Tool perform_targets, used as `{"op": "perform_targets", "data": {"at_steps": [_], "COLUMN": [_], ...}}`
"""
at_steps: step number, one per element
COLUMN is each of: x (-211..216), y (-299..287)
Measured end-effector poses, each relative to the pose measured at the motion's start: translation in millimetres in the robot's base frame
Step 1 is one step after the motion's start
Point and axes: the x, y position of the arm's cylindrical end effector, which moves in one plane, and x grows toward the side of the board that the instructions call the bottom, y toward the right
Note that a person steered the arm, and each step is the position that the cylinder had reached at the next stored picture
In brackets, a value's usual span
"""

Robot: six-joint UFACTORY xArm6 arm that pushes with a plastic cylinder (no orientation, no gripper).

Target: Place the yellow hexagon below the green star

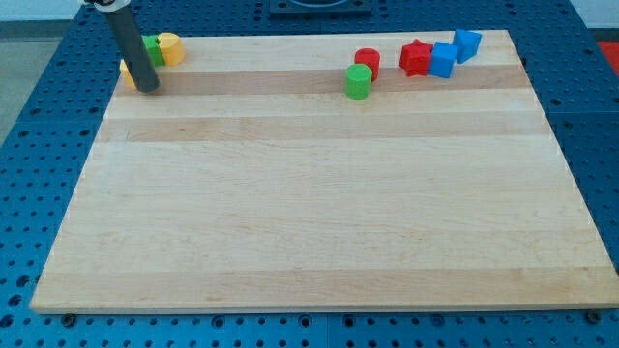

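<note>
My tip (147,89) rests on the desk (309,213) in its far corner at about ten o'clock, touching a yellow block (127,73) that peeks out on the rod's nine o'clock side. That one is likely the yellow hexagon, though the rod hides its shape. There is no claw, only the rod. The green star (153,50) sits just at one o'clock of the tip, mostly hidden, with a rounded yellow block (171,47) touching it at three o'clock. The hexagon seems already close beneath the star, so only a small nudge is likely needed. Well apart, toward two o'clock, lie a green cylinder (359,81), red cylinder (368,63), red star (416,57) and two blue blocks (443,59) (467,44).
</note>
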Motion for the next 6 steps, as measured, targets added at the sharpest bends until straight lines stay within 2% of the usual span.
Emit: {"op": "perform_targets", "data": {"at_steps": [1,2,3,4,5,6], "x": [31.1,53.0,50.4,20.4,-29.0,-29.2], "y": [8.3,-27.7,-56.2,-58.2,-57.8,-58.3]}}
